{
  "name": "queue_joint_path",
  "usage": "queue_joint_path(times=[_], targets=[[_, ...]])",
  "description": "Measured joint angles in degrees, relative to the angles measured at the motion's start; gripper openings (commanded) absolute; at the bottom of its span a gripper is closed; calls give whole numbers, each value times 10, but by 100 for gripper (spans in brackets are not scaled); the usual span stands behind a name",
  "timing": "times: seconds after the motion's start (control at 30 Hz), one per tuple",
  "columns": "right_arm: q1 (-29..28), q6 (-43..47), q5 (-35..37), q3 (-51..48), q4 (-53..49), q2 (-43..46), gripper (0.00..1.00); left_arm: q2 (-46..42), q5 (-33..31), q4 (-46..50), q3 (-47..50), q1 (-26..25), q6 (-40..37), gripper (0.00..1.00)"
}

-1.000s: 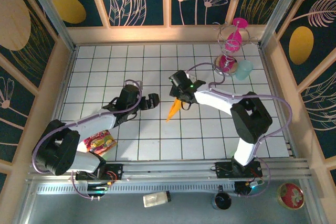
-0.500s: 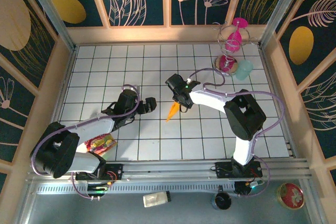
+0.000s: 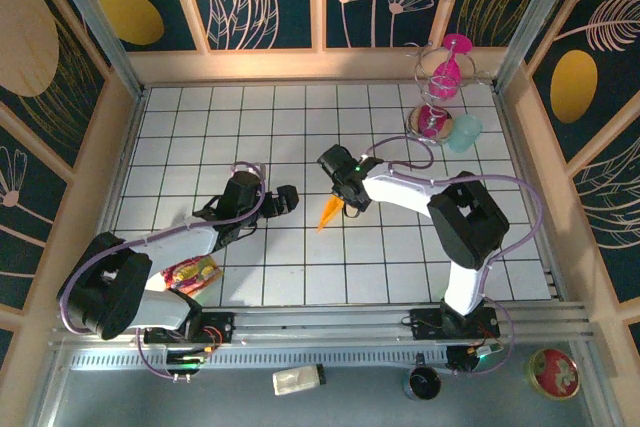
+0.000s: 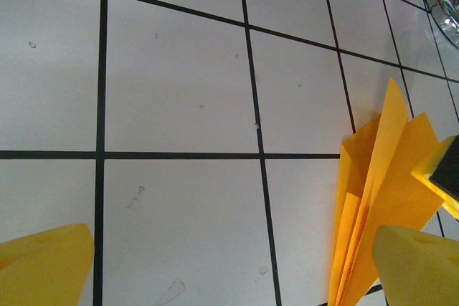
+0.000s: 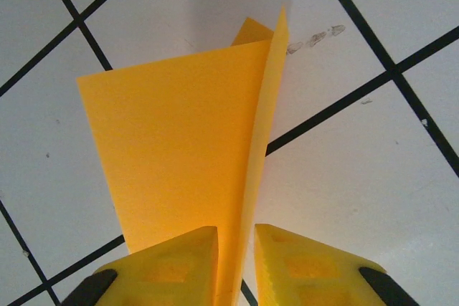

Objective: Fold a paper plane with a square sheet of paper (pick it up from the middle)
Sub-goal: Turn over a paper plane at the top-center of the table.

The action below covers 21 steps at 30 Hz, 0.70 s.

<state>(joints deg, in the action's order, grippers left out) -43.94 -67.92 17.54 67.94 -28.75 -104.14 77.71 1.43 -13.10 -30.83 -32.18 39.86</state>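
The paper plane (image 3: 330,213) is a narrow orange-yellow dart lying mid-table, its point toward the near left. My right gripper (image 3: 347,205) straddles its raised fold at the tail end. In the right wrist view the jaws (image 5: 237,238) are drawn close on the paper plane (image 5: 179,141), the left finger against it and a sliver of gap at the right one. My left gripper (image 3: 290,197) stands open just left of the dart, with nothing between its fingers (image 4: 43,263). The left wrist view has the paper plane (image 4: 380,177) at its right edge, beside the right gripper's finger (image 4: 443,173).
A red-yellow snack packet (image 3: 190,272) lies near the left arm's base. A pink wire stand (image 3: 443,87) and a teal cup (image 3: 465,132) stand at the back right. Patterned walls (image 3: 90,147) enclose the tiled table.
The right gripper's jaws have narrowed onto the plane's fold, and it has shifted slightly toward the near side. The left gripper drew back a little early on, then held still, open.
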Motion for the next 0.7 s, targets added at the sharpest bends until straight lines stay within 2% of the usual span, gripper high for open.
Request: queue_joint_path(times=[0.2, 0.5, 0.7], targets=[[0, -2, -1, -9, 3, 14, 20, 0, 0, 0, 0, 1, 3, 99], [0, -7, -9, -22, 8, 20, 0, 0, 0, 0, 0, 8, 7, 99], [1, 41, -27, -30, 53, 49, 0, -1, 24, -5, 7, 41, 17, 99]])
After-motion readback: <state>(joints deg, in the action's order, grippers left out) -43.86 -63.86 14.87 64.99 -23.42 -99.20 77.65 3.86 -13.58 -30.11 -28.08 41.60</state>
